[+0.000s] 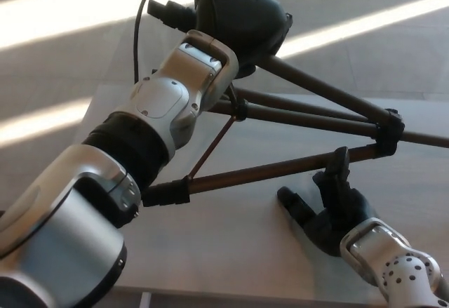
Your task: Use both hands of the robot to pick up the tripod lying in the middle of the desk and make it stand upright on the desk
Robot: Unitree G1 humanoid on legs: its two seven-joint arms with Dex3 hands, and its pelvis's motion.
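The dark tripod (309, 122) is tilted up over the desk (231, 252), its three thin legs meeting at the right and spread toward the left. My left hand (242, 20) is at the top of the head view, shut around one of the tripod's legs near its foot. The silver left forearm (172, 101) covers part of the leg braces. My right hand (328, 206) is open at the lower right, just under the nearest leg (266, 170). One raised finger (341, 162) overlaps that leg near the black leg clamp (388, 134).
A black cable (138, 20) loops from the left wrist at the top left. The desk's far edge runs behind the tripod, with a sunlit striped floor (63, 20) beyond. The near desk edge lies along the bottom of the view.
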